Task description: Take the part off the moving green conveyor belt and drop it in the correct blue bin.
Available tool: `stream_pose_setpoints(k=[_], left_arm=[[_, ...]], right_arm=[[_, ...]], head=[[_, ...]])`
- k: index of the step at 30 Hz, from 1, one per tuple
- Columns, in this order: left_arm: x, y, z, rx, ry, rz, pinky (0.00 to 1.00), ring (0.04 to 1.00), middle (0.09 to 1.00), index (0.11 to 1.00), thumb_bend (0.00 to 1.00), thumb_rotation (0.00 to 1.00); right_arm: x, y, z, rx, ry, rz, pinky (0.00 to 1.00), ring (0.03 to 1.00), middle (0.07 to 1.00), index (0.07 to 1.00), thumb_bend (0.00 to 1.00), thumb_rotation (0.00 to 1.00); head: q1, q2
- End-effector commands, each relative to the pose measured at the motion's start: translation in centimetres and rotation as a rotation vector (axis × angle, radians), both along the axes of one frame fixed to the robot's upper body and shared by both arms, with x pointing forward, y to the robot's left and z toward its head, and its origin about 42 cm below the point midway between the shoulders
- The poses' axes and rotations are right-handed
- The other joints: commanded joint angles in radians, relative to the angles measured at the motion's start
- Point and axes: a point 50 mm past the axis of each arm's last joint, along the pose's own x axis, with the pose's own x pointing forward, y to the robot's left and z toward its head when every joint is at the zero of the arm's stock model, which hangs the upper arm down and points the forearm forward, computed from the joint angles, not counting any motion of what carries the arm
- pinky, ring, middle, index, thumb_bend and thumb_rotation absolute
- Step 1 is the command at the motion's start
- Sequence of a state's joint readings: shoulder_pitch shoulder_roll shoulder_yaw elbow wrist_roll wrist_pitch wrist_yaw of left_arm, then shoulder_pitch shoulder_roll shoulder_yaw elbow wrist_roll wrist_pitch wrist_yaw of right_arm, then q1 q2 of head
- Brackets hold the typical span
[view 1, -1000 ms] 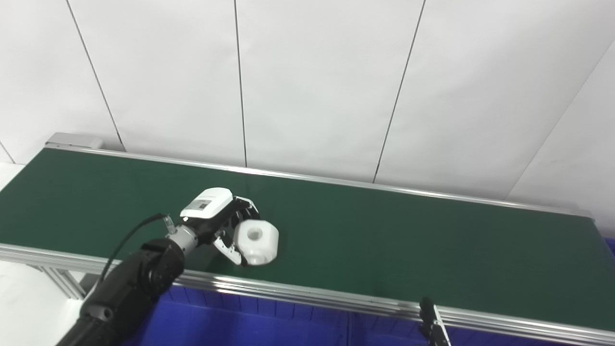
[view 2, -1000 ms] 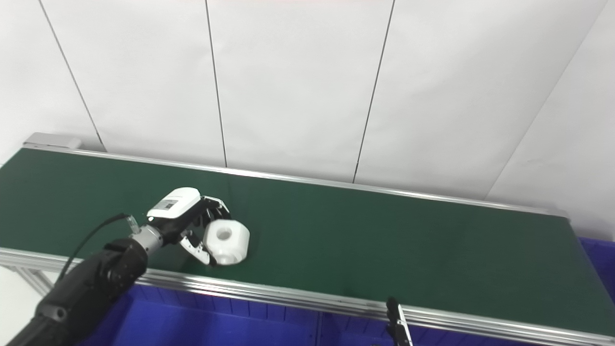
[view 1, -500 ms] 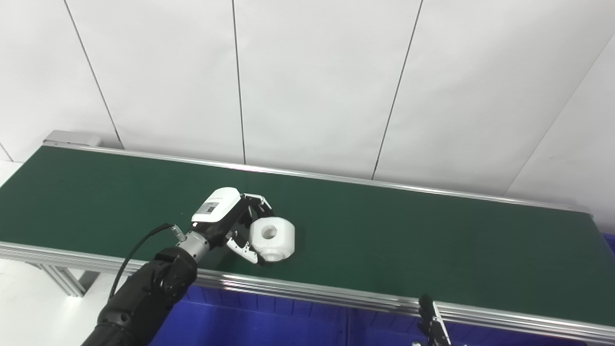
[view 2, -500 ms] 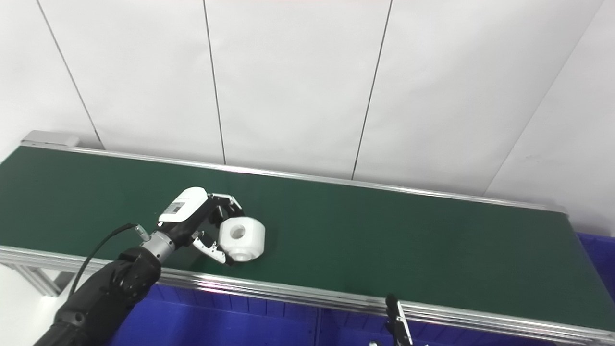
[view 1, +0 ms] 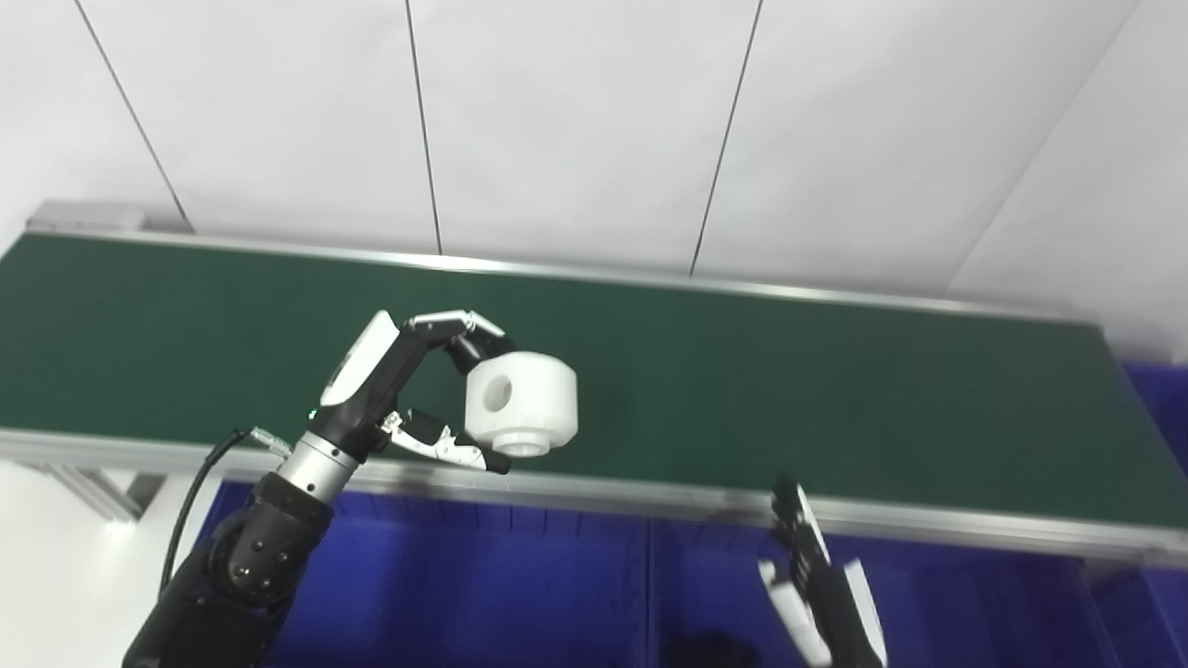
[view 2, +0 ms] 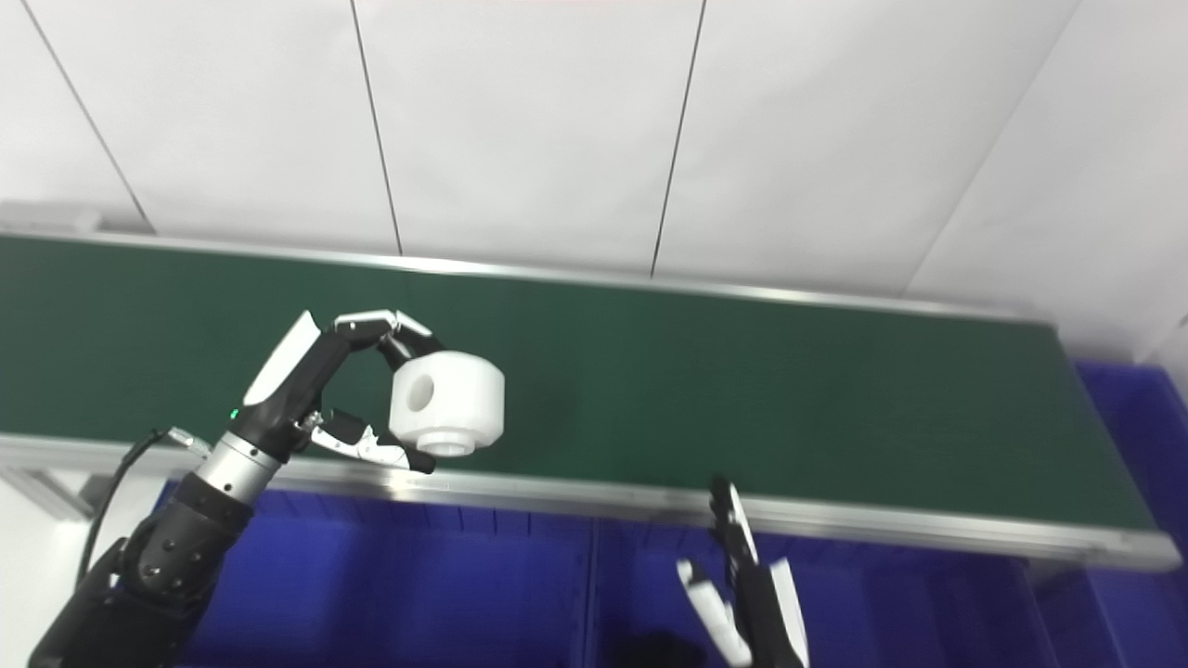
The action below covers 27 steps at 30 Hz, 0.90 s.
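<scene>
The white cylindrical part (view 1: 521,404), with a round hole in its side and a narrower collar underneath, is up off the green conveyor belt (view 1: 835,390) now, where half a second ago it was still low against the belt surface. The left robot hand (view 1: 418,385) pinches it, fingers (view 1: 459,327) curled over the top and the thumb (view 1: 450,450) tucked under the collar, and it shows against the green belt, just beyond the near aluminium rail (view 1: 650,496). The whole view has tipped downward since the earlier frame, so more of the blue bins (view 1: 520,594) below the rail shows, with a divider between two of them. The right robot hand (view 2: 742,594) has come up further into sight at the bottom, over the bins to the right of the part and well apart from it; its fingers are spread and it holds nothing. The belt itself carries nothing else that I can see.
</scene>
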<state>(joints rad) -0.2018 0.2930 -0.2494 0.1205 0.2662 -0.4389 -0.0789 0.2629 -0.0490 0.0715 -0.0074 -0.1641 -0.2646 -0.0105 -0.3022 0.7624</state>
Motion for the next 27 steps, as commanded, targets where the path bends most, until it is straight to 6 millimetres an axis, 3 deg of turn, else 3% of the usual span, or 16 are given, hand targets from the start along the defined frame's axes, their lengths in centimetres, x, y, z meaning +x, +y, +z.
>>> stream_pose_setpoints(k=[1, 4, 9, 17, 21, 24, 25, 26, 27], left_arm=[[-0.7, 0.4, 0.1, 0.010, -0.009, -0.034, 0.38, 0.397, 0.493, 0.543, 0.49, 0.00], [-1.9, 0.2, -1.8, 0.034, 0.051, -0.054, 0.40, 0.397, 0.498, 0.543, 0.49, 0.00], [-3.2, -0.6, -4.1, 0.091, 0.134, -0.097, 0.34, 0.365, 0.470, 0.558, 0.49, 0.00], [-3.6, -1.4, -6.6, 0.327, 0.234, -0.163, 0.25, 0.412, 0.497, 0.495, 0.50, 0.00], [-3.6, -1.9, -7.2, 0.387, 0.259, -0.155, 0.44, 0.402, 0.493, 0.545, 0.49, 0.00], [-3.5, -2.2, -7.4, 0.443, 0.325, -0.117, 0.51, 0.416, 0.500, 0.561, 0.49, 0.00], [-3.4, -2.2, -7.5, 0.459, 0.349, -0.105, 0.56, 0.559, 0.632, 0.681, 0.55, 0.02], [-3.4, -2.2, -7.5, 0.475, 0.361, -0.101, 0.57, 0.590, 0.660, 0.706, 0.56, 0.02], [-3.4, -2.3, -7.5, 0.489, 0.369, -0.100, 0.64, 0.700, 0.755, 0.777, 0.59, 0.06]], right_arm=[[0.6, 0.4, 1.4, 0.000, -0.045, 0.000, 0.96, 0.986, 0.983, 1.000, 0.78, 0.92], [0.7, 0.6, 1.7, 0.002, -0.042, -0.001, 0.97, 0.991, 0.982, 1.000, 0.78, 0.92], [0.5, 0.6, 2.0, -0.002, -0.038, 0.000, 0.97, 0.991, 0.982, 1.000, 0.78, 0.92], [0.2, 0.7, 2.4, -0.013, -0.031, 0.001, 0.98, 1.000, 0.992, 1.000, 0.77, 0.92], [0.0, 0.6, 2.3, -0.012, -0.032, 0.007, 0.98, 0.997, 0.993, 1.000, 0.78, 0.92], [-0.1, 0.6, 2.3, -0.013, -0.031, 0.009, 0.97, 0.996, 0.990, 1.000, 0.77, 0.93], [-0.2, 0.6, 2.2, -0.009, -0.031, 0.010, 0.97, 0.997, 0.989, 1.000, 0.77, 0.92], [-0.2, 0.6, 2.2, -0.006, -0.030, 0.009, 0.97, 0.997, 0.989, 1.000, 0.76, 0.92], [-0.3, 0.6, 2.2, -0.005, -0.029, 0.009, 0.97, 0.996, 0.987, 1.000, 0.76, 0.92]], head=[[-0.021, 0.011], [-0.025, 0.014], [-0.016, 0.019], [-0.012, 0.016], [-0.012, 0.009], [-0.005, 0.005], [-0.001, 0.002], [-0.001, 0.001], [0.001, -0.001]])
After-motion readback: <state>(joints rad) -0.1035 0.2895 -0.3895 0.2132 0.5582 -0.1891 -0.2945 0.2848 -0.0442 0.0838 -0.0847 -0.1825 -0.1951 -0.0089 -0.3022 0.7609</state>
